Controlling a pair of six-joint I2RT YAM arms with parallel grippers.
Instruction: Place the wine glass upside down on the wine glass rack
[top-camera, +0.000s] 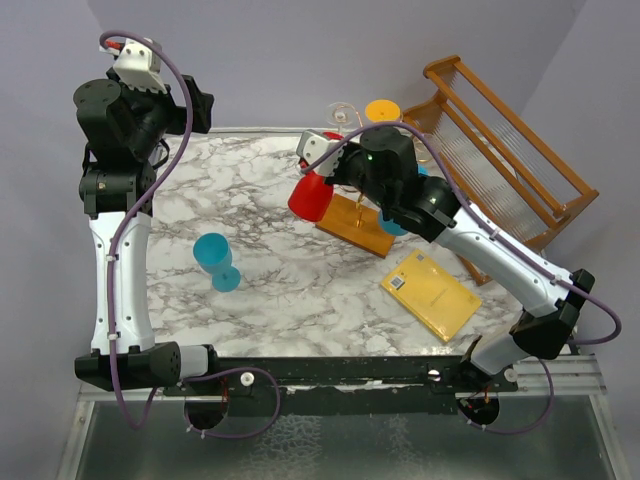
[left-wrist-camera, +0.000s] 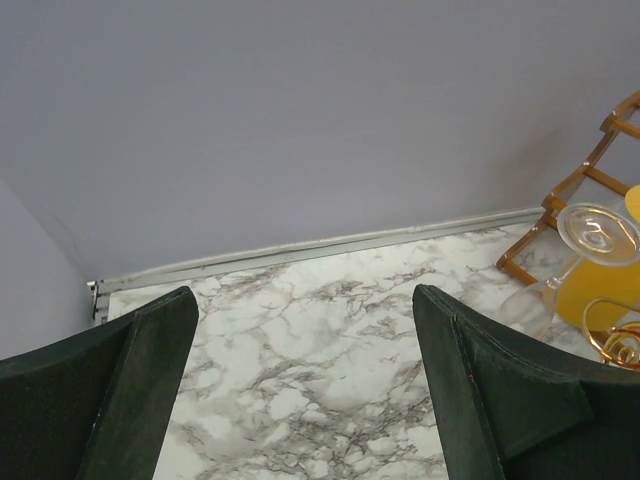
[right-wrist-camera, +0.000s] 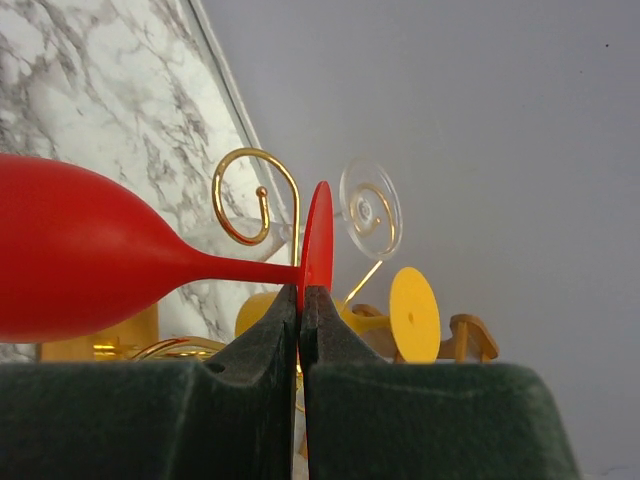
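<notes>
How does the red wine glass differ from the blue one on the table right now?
The red wine glass is held at its foot by the right tool and hangs beside the gold wire rack; the blue wine glass stands free on the marble table. The red one is upside down, bowl downward; the blue one stands upright. Both are opaque, coloured stemmed glasses.

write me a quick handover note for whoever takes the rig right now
Left gripper: open, empty, raised over the table's far left.
Right gripper: shut on the red wine glass, pinching it at the foot, glass held upside down beside a gold hook of the wine glass rack.
Done: red glass picked up and brought to the rack.
Left: hang it upside down, release. A blue glass stands on the table.
</notes>
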